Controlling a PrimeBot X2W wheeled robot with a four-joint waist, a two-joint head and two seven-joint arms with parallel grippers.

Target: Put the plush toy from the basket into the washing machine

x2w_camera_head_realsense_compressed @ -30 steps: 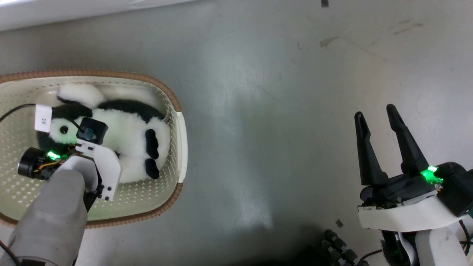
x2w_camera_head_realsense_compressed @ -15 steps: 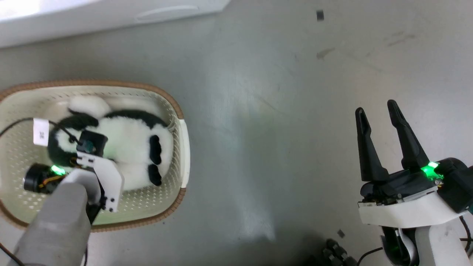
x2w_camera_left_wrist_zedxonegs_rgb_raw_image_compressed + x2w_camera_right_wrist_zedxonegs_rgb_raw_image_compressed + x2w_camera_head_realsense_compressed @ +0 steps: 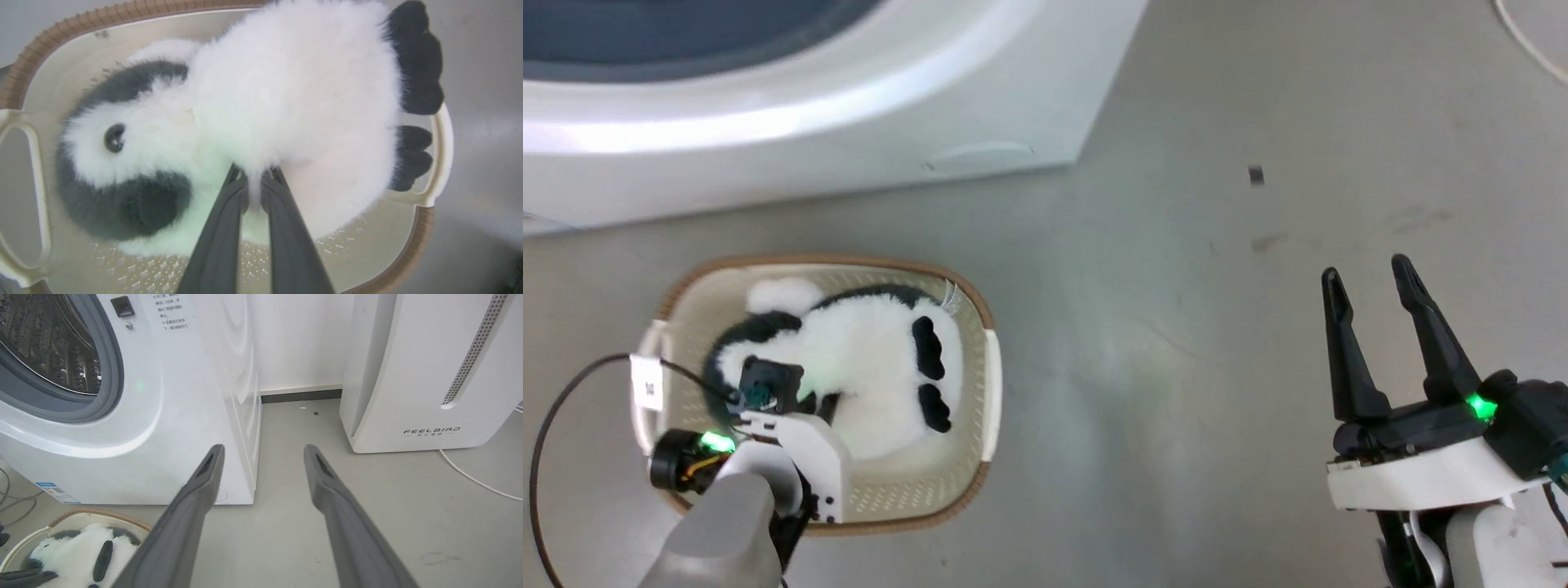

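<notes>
Pinching just a tuft of plush toy (image 3: 286,90) fur mid-frame with left gripper (image 3: 254,183) nearly closed; could slip back into basket (image 3: 367,245) on lifting. Right gripper (image 3: 1366,269) wide, empty, lower right.

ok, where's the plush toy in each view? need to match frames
Head view: plush toy lower left, in the basket.
Left wrist view: centre, fur pinched by the left gripper.
Right wrist view: bottom-left corner.
Shared landmark: the basket's brown woven rim.
</notes>
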